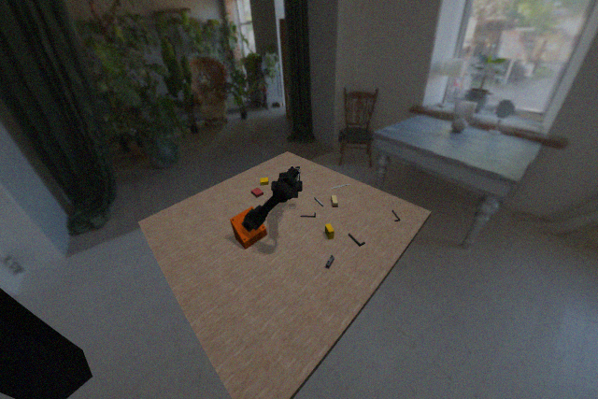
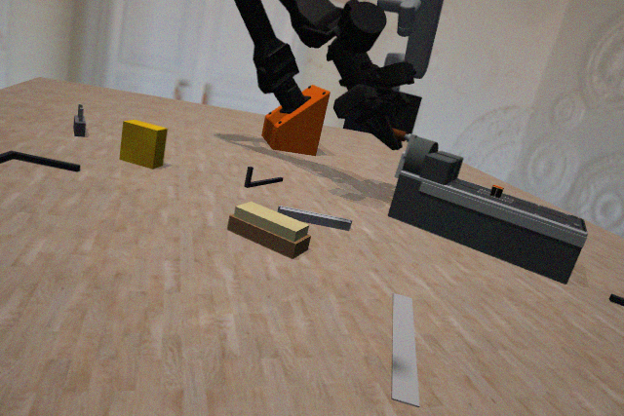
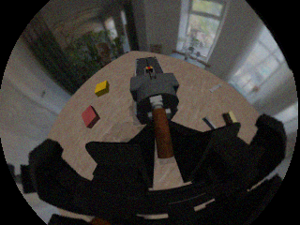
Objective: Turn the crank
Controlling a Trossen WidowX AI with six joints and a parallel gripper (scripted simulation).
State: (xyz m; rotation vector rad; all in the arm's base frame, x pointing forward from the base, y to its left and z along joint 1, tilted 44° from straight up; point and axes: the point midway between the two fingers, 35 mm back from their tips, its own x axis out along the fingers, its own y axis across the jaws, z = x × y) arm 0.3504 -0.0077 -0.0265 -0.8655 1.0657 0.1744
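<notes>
The dark grey machine [image 2: 484, 235] [image 3: 149, 98] has a crank with a brown handle [image 3: 163, 136] at its near end in the wrist view. My gripper [image 2: 398, 135] [image 3: 157, 122] is shut on the crank handle, with a finger on each side of it. The small red-orange slide pointer [image 2: 497, 188] [image 3: 149, 69] stands on top of the machine, beyond the round crank housing. The brass zero marks are too small to tell apart from it, so its exact level cannot be read. In the top view the arm mostly hides the machine.
A yellow block [image 1: 263, 180] [image 3: 101, 88] and a red block [image 1: 257, 192] [image 3: 90, 116] lie on one side of the machine. On the other are a cream-and-brown block [image 1: 334, 200] [image 2: 269, 230], a flat strip [image 2: 405, 351], another yellow block [image 1: 329, 231] [image 2: 142, 143] and black angled keys.
</notes>
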